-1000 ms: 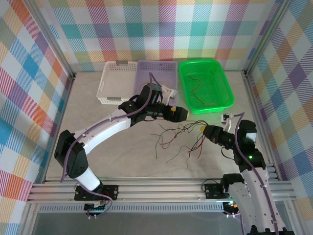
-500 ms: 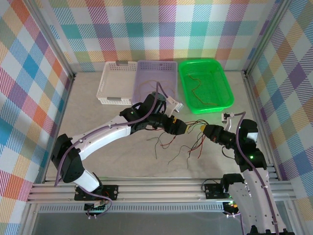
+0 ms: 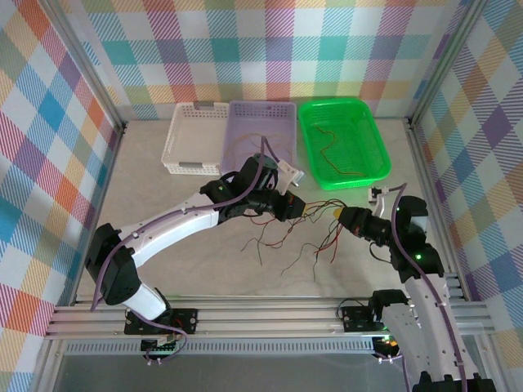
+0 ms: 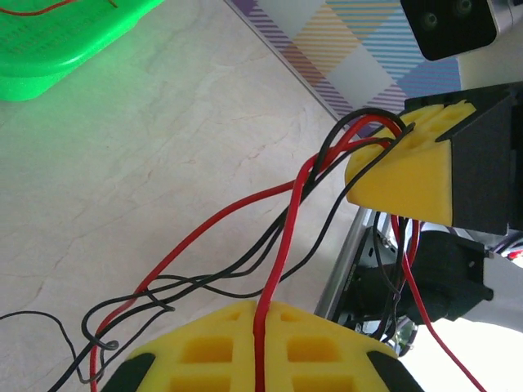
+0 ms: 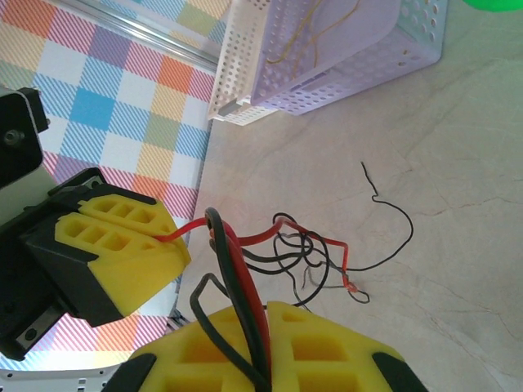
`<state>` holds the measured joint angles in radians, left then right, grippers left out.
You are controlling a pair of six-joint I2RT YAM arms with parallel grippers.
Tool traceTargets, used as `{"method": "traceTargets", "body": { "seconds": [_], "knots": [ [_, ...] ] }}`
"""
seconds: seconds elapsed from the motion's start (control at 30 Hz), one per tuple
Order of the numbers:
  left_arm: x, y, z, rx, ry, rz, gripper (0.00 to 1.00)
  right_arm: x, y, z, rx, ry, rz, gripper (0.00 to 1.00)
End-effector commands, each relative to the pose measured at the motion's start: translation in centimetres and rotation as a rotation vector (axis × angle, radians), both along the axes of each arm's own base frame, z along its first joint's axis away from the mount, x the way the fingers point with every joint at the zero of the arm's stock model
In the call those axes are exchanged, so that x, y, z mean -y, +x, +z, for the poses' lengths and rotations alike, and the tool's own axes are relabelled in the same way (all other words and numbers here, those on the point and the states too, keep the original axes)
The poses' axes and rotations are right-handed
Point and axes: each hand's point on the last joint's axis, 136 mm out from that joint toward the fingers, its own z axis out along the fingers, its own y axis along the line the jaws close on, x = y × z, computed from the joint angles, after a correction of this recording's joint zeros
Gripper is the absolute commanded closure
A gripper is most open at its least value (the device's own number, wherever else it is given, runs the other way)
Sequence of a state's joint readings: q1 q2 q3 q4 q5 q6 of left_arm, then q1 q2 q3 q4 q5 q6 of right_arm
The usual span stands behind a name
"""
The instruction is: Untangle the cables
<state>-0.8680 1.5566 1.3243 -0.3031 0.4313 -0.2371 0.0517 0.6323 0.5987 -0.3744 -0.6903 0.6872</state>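
left gripper pinched on 1 red cable; right gripper clamps a red + black pair. Left closed beside right within the last 1 s. Remaining cables trail tangled below the grippers. Likely set to pull apart.

The cables, thin red and black wires, hang tangled from the grippers, loose ends splaying outward
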Motion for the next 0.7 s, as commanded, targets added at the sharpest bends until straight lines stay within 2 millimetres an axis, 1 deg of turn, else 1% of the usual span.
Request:
{"method": "traceTargets", "body": {
  "seconds": [0.0, 0.03, 0.07, 0.17, 0.27, 0.4, 0.47, 0.53, 0.6, 0.67],
  "knots": [
    [-0.7, 0.8, 2.3, 0.052, -0.052, 0.091, 1.0, 0.1, 0.5, -0.1, 0.035, -0.022, 0.007, 1.0],
    [-0.9, 1.1, 2.3, 0.049, -0.055, 0.117, 1.0, 0.1, 0.6, -0.4, 0.031, -0.028, 0.003, 1.0],
    [-1.0, 1.4, 2.4, 0.045, -0.06, 0.146, 1.0, 0.2, 0.7, -0.7, 0.026, -0.036, 0.001, 0.96],
    [-1.7, 2.6, 2.2, 0.023, -0.071, 0.249, 1.0, 0.6, 1.2, -1.2, 0.02, -0.069, -0.019, 0.74],
    [-2.2, 3.9, 1.9, 0.001, -0.082, 0.349, 1.0, 1.0, 1.6, -1.4, 0.015, -0.095, -0.038, 0.57],
    [-2.4, 5.1, 1.4, -0.019, -0.078, 0.424, 1.0, 1.2, 1.9, -1.0, 0.038, -0.107, -0.054, 0.49],
    [-2.3, 5.7, 1.8, -0.02, -0.087, 0.446, 1.0, 1.2, 1.8, -0.6, 0.061, -0.104, -0.05, 0.49],
    [-2.5, 6.2, 3.0, -0.007, -0.106, 0.465, 1.0, 1.3, 1.7, -0.5, 0.073, -0.113, -0.054, 0.48],
    [-3.1, 7.0, 4.3, 0.016, -0.112, 0.498, 1.0, 1.6, 1.7, -0.9, 0.067, -0.132, -0.068, 0.47],
    [-4.0, 7.8, 6.1, 0.049, -0.123, 0.528, 1.0, 1.8, 1.6, -1.2, 0.065, -0.142, -0.081, 0.46]
  ]
}}
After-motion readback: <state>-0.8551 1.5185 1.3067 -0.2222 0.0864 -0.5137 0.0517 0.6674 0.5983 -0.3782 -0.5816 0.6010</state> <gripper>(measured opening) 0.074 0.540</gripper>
